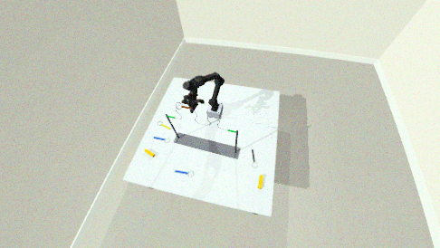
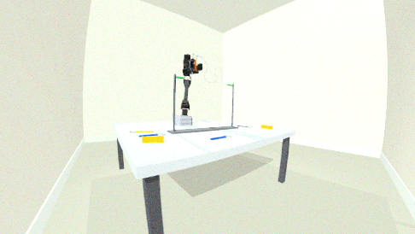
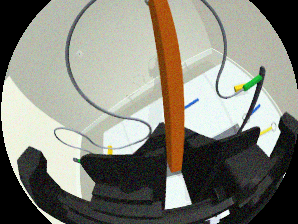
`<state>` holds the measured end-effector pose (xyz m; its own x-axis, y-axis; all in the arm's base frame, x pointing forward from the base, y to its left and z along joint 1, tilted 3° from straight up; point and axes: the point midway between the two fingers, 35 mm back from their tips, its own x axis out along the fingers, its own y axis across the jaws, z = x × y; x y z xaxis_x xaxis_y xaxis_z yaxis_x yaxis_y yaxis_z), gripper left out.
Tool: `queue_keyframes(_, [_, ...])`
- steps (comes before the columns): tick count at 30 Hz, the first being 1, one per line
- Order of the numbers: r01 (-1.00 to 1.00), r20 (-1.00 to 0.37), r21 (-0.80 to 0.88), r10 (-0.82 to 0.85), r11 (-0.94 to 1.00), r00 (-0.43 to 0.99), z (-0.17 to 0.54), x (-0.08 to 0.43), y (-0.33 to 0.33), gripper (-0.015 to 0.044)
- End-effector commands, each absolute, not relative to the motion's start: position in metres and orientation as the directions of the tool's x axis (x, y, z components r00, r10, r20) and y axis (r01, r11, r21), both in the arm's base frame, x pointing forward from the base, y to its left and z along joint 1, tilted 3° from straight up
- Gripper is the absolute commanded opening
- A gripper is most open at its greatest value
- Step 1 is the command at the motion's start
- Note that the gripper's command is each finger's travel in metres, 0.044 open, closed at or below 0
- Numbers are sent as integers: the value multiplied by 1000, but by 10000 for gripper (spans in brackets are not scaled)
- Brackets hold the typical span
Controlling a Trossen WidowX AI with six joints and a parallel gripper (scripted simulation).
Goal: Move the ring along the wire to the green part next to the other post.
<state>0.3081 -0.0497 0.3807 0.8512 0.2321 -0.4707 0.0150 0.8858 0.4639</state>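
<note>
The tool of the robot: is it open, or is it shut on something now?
Shut on the orange handle: in the wrist view, the handle stands between the tool's dark fingers.

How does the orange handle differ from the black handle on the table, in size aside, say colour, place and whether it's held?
The orange handle is orange; the black handle is black. The orange handle is shut in the gripper, up off the table, while the black handle lies on the table, ungripped. Both are slim bars.
</note>
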Motion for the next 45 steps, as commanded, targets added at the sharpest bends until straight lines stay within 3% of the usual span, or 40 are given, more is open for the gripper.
queue_keyframes(1, [16, -478, 419, 206, 908, 854, 381, 308, -51, -150])
queue_keyframes(45, [35, -472, -121, -88, 992, 877, 377, 309, -68, -150])
